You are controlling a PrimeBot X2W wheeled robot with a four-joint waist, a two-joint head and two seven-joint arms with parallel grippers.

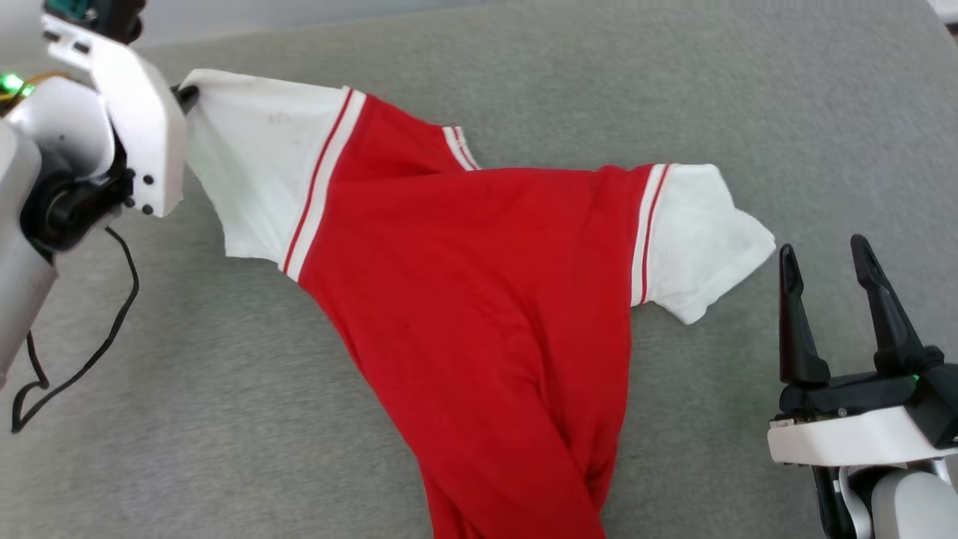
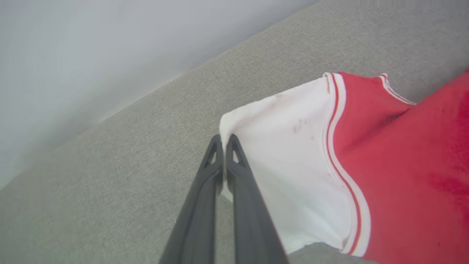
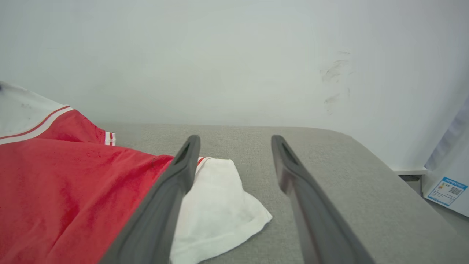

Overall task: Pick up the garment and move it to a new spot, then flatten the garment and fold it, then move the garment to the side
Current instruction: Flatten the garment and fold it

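Left gripper [image 2: 223, 141] has its two dark fingers pinched together on the edge of one white sleeve [image 2: 285, 165] of the red jersey T-shirt [image 1: 479, 284], at the upper left of the head view. Plain red cloth spreads across mid-frame and runs off the bottom edge. Right gripper [image 1: 823, 251] stands spread wide at lower right, holding nothing, near the other sleeve [image 1: 703, 239]. The left wrist view shows small dark marks on the pinched sleeve. Grey woven surface [image 1: 748, 90] lies underneath. The right wrist view adds a pale wall [image 3: 220, 55] and a blue-and-white label [image 3: 447, 190] at lower right.
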